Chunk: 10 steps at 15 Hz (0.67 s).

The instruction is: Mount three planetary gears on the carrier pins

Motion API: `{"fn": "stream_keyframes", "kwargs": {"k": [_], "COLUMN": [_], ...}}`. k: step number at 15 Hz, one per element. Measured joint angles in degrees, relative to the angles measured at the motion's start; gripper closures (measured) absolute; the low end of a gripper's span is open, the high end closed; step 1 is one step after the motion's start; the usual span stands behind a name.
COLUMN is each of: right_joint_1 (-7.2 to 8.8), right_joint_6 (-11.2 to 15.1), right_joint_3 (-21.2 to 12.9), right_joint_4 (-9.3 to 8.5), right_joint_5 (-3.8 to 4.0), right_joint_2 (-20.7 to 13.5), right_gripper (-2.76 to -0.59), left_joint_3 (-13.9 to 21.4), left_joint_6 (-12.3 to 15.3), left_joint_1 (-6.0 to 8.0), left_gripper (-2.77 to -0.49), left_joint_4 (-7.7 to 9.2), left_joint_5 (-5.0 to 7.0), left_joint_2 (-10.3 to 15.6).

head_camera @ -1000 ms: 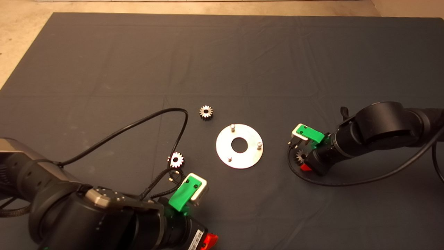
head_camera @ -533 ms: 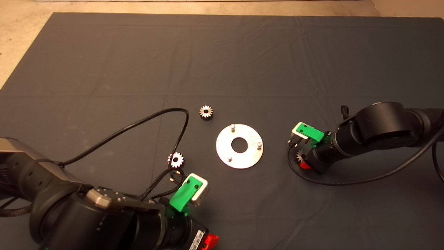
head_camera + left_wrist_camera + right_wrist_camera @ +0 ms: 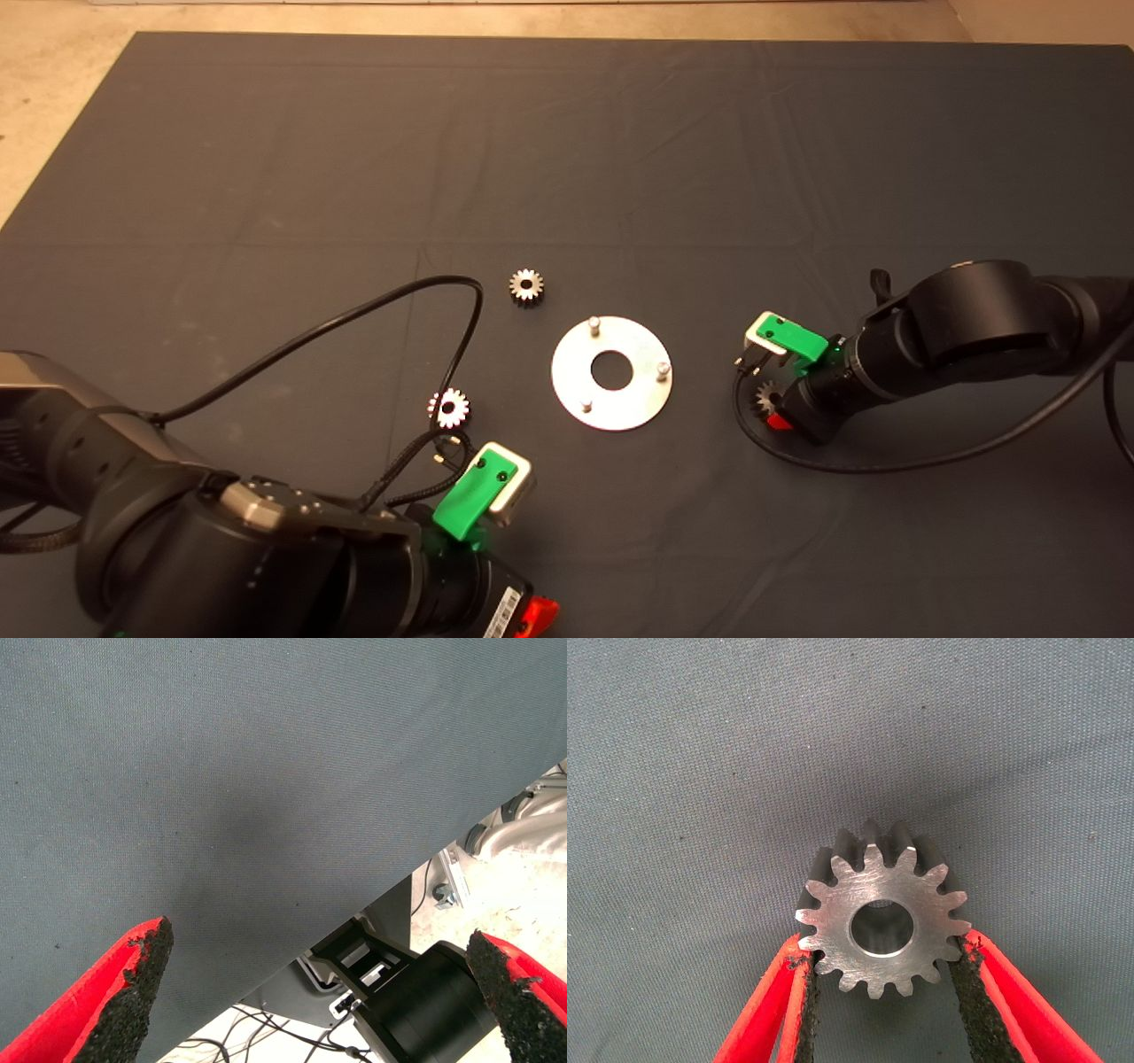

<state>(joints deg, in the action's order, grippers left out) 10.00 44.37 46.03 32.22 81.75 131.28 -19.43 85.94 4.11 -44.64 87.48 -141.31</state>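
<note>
Right gripper (image 3: 769, 409): low over the mat (image 3: 567, 142), to the right of the disc, its two pads pressed against opposite sides of a gear (image 3: 881, 908). That gear shows its flat face and round bore in the right wrist view, with teeth bearing on both pads.
Left gripper (image 3: 319, 983): parked at the bench's near edge, left of centre, with fingers (image 3: 133, 979) spread wide and nothing between them; only bare mat and the robot's base show beyond.
Disc (image 3: 611, 373): lies flat on the mat near the bench's middle, with a large centre hole.
Pins (image 3: 594, 324): three stand upright on the disc, all bare, one toward the far edge, one toward the right, one toward the near edge.
Far gear (image 3: 526, 286): flat on the mat, just beyond the disc toward the far left.
Near gear (image 3: 450, 408): flat on the mat, left of the disc and close to the left arm's cable (image 3: 354, 315).
</note>
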Motion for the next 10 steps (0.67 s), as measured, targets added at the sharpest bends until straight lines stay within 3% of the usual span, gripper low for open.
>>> {"fn": "stream_keyframes", "kwargs": {"k": [10], "right_joint_1": [-0.02], "right_joint_6": [-0.48], "right_joint_3": [0.0], "right_joint_4": [0.13], "right_joint_5": [0.02], "right_joint_2": [-0.02], "right_gripper": [-0.88], "left_joint_3": [0.0], "left_joint_6": [0.0], "left_joint_1": [0.02], "left_gripper": [-2.37], "left_joint_4": [0.0], "left_joint_5": [0.0], "left_joint_2": [0.0]}}
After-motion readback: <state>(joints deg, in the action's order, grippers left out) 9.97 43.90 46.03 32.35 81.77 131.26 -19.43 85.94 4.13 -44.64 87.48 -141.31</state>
